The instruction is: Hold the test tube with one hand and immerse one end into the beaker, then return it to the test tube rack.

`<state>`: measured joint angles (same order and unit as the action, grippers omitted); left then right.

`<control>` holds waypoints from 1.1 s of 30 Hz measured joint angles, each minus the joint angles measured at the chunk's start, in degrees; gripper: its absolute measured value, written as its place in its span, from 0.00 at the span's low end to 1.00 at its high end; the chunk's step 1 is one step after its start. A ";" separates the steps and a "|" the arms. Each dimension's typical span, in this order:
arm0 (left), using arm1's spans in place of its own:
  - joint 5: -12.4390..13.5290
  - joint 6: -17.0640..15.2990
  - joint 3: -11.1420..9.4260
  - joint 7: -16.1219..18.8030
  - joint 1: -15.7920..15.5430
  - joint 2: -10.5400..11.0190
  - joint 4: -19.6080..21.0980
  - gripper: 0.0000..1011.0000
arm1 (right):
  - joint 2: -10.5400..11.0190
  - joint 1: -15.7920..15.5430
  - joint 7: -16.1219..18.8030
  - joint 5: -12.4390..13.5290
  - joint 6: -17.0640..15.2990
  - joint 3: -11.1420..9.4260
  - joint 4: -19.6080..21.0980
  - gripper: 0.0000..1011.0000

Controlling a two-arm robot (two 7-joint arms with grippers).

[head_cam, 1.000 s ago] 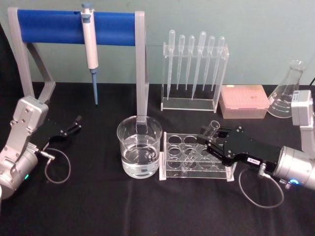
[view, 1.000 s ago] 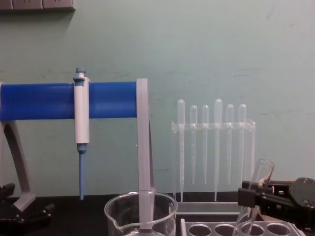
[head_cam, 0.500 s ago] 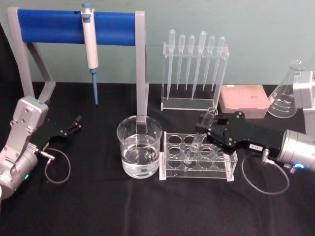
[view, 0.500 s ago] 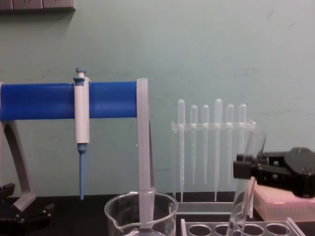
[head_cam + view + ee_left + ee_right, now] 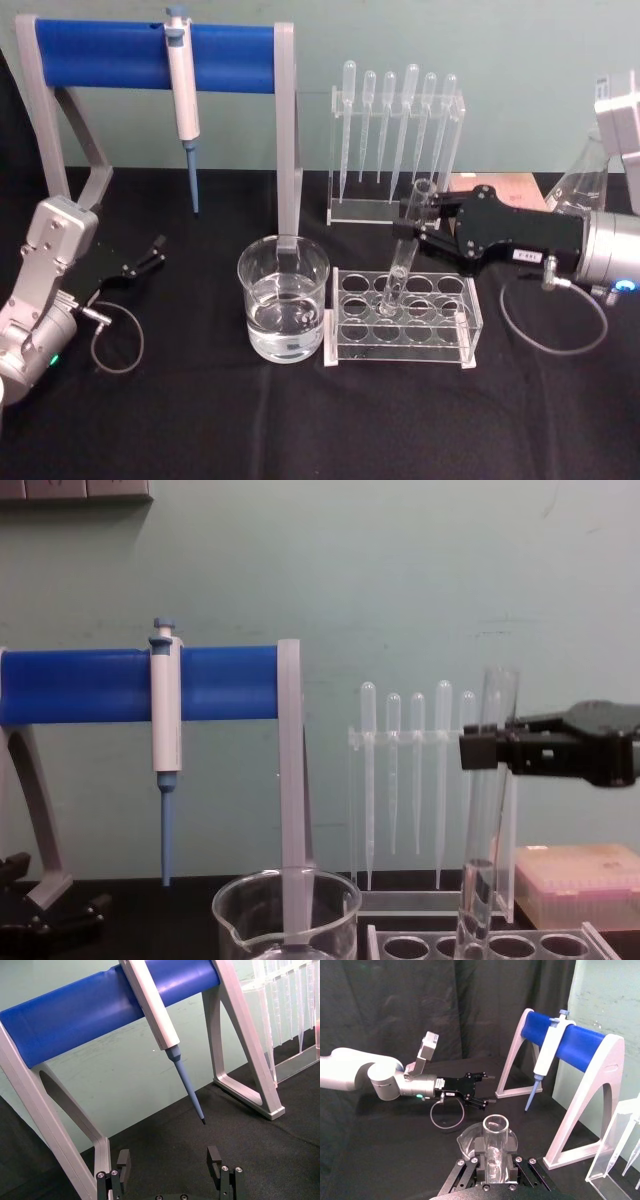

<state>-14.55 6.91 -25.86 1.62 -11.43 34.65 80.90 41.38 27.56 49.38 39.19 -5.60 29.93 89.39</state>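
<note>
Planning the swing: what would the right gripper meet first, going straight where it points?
Likely nothing near: the right gripper, shut on the test tube, points over the beaker, close by the stand's grey post; depth unclear. The idle left gripper lies far beyond.

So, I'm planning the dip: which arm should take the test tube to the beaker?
Right. The right gripper grips the test tube beside the beaker; the left gripper sits open, farther off.

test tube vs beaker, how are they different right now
The test tube is long and narrow; the beaker is wide and squat. The test tube hangs tilted in the right gripper, lower end at the rack; the beaker stands upright on the table beside the rack. The beaker is partly filled with clear liquid; the test tube looks empty. Both are clear glass.
</note>
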 joint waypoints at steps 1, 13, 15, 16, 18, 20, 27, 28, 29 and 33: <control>0.00 0.00 0.00 0.00 0.00 0.00 0.00 0.99 | 0.07 0.35 -0.01 0.14 -0.45 0.09 0.07 0.24; 0.00 0.00 0.00 0.00 0.00 0.00 0.00 0.99 | 0.87 4.99 -0.99 1.74 -4.44 1.31 0.65 0.24; 0.00 0.00 0.00 0.00 0.00 0.00 0.00 0.99 | 0.90 5.47 -1.13 1.82 -4.66 1.48 0.67 0.24; 0.00 0.00 0.00 0.00 0.00 0.00 0.00 0.99 | 0.94 5.87 -1.25 1.92 -4.85 1.66 0.72 0.24; 0.00 0.00 0.00 0.00 0.00 0.00 0.00 0.99 | 0.98 6.24 -1.41 2.02 -4.98 1.86 0.75 0.24; 0.00 0.00 0.00 0.00 0.00 0.00 0.00 0.99 | 1.05 6.68 -1.51 2.16 -5.11 2.19 0.80 0.24; 0.00 0.00 0.00 0.00 0.00 0.00 0.00 0.99 | 1.17 6.92 -1.75 2.32 -5.25 2.61 0.80 0.24; 0.00 0.00 0.00 0.00 0.00 0.00 0.00 0.99 | 1.17 6.92 -1.75 2.32 -5.25 2.60 0.80 0.24; 0.00 0.00 0.00 0.00 0.00 0.00 0.00 0.99 | 1.17 6.91 -1.74 2.32 -5.25 2.57 0.80 0.24; 0.00 0.00 0.00 0.00 0.00 0.00 0.00 0.99 | 1.16 6.91 -1.73 2.32 -5.25 2.51 0.78 0.24</control>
<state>-14.55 6.91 -25.86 1.62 -11.43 34.65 80.90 42.54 34.48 47.65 41.51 -10.86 32.44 90.18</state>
